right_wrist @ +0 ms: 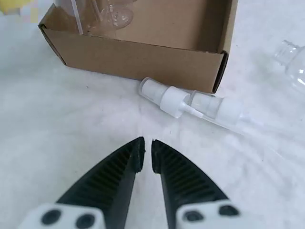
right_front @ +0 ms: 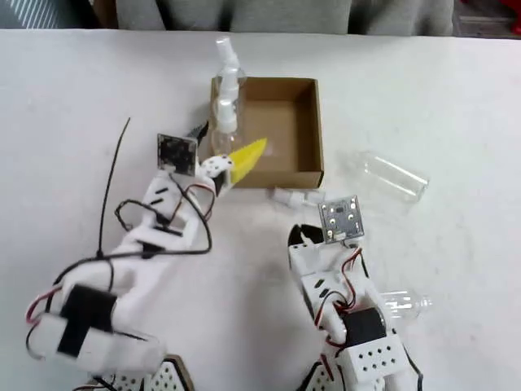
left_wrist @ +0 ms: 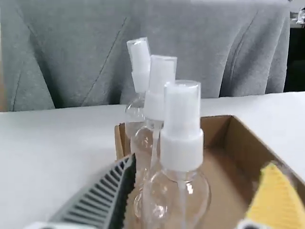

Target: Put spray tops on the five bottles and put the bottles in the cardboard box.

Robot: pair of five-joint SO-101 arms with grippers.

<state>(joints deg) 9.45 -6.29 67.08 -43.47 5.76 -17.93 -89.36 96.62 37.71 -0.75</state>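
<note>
The cardboard box (right_front: 308,130) sits at the table's middle back. Three clear bottles with white spray tops stand in a row along its left wall (left_wrist: 121,138): the nearest (left_wrist: 178,191), the middle one (left_wrist: 159,90) and the farthest (left_wrist: 139,62). My left gripper (right_front: 236,156) is open around the nearest bottle (right_front: 224,130); the grey finger (left_wrist: 105,200) is beside it and the yellow finger (left_wrist: 274,200) stands apart. My right gripper (right_wrist: 147,155) is shut and holds nothing, on the table short of two loose spray tops (right_wrist: 164,98) (right_wrist: 214,106) lying before the box.
A bare bottle (right_front: 395,177) lies right of the box; its neck (right_wrist: 291,59) shows in the right wrist view. Another bare bottle (right_front: 404,305) lies beside the right arm's base. A black cable (right_front: 110,187) loops left of the left arm.
</note>
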